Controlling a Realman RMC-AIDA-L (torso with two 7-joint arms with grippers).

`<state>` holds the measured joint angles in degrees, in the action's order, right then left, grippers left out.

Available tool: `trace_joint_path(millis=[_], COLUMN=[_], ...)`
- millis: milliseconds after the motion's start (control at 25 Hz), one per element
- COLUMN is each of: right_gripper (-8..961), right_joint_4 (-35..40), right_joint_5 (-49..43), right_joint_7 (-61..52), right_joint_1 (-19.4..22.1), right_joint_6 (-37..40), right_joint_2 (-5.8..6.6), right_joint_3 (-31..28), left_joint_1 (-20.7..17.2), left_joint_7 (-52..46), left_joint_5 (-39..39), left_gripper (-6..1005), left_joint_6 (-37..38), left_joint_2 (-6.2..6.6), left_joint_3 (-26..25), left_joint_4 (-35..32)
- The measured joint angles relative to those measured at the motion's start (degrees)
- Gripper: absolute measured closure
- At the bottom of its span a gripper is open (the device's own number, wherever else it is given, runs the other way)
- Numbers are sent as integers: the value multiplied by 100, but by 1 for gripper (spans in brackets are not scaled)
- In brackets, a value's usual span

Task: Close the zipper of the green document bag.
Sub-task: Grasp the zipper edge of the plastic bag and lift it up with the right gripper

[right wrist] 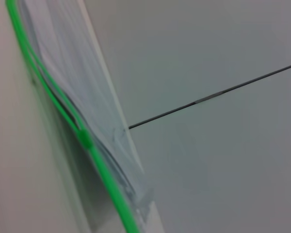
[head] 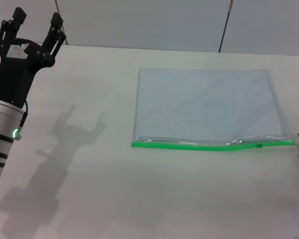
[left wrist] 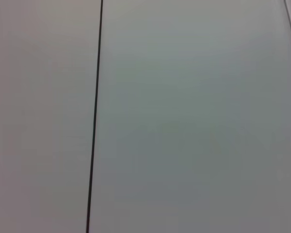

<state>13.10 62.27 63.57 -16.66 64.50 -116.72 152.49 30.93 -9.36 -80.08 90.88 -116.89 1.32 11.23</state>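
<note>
Blue-grey bag (head: 204, 102), bright green zipper (head: 209, 145)

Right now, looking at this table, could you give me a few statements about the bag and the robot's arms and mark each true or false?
1. The bag lies flat on the table. True.
2. The green zipper runs along the bag's far edge. False: it runs along the near edge.
3. The left gripper is open, away from the bag. True.
4. The slider sits near the zipper's left end. False: it sits near the right end.
</note>
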Motion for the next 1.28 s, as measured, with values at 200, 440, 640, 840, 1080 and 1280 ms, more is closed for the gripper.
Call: trace_joint_path(millis=[200, 440, 640, 840, 1080, 1280], right_gripper=[163, 163, 164, 164, 165, 165], right_joint_4=[107, 122, 143, 395, 586, 641], right_joint_5=[5, 8, -9, -44, -48, -49], right_joint_7=[206, 214, 225, 508, 732, 735], right_joint_1=[-23, -37, -63, -105, -248, -303], right_joint_6=[-326, -366, -375, -445, -645, -675], right_joint_2=[0, 0, 0, 0, 6, 8], right_joint_3=[0, -2, 40, 86, 154, 316], left_joint_1=[0, 4, 6, 16, 27, 35], left_joint_7=[-3, -1, -6, -7, -11, -13], left_joint_5=[18, 20, 20, 20, 19, 19], left_gripper=[181, 181, 182, 183, 183, 184], left_joint_6=[-1, -1, -1, 0, 0, 0], left_joint_2=[-3, -2, -1, -2, 0, 0], left_joint_3=[0, 0, 0, 0, 0, 0], left_joint_4=[1, 4, 11, 11, 10, 19])
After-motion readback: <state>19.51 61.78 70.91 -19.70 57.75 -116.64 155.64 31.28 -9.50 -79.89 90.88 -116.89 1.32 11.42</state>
